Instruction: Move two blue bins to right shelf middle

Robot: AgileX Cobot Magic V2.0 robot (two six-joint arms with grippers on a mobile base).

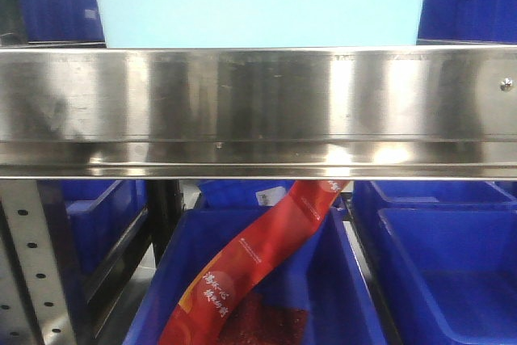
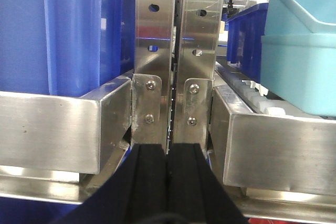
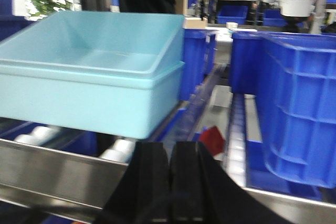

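Steel racking [image 2: 155, 51], dark blue crates [image 3: 299, 103]

Pale sky-blue bins [image 3: 89, 77], shiny steel rail [image 1: 258, 107], royal-blue crates [image 3: 299, 114].

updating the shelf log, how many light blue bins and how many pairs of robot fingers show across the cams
light blue bins: 2, one nested inside the other on the roller shelf
pairs of fingers: 2, left fingers and right fingers, both shut on nothing
total: 4
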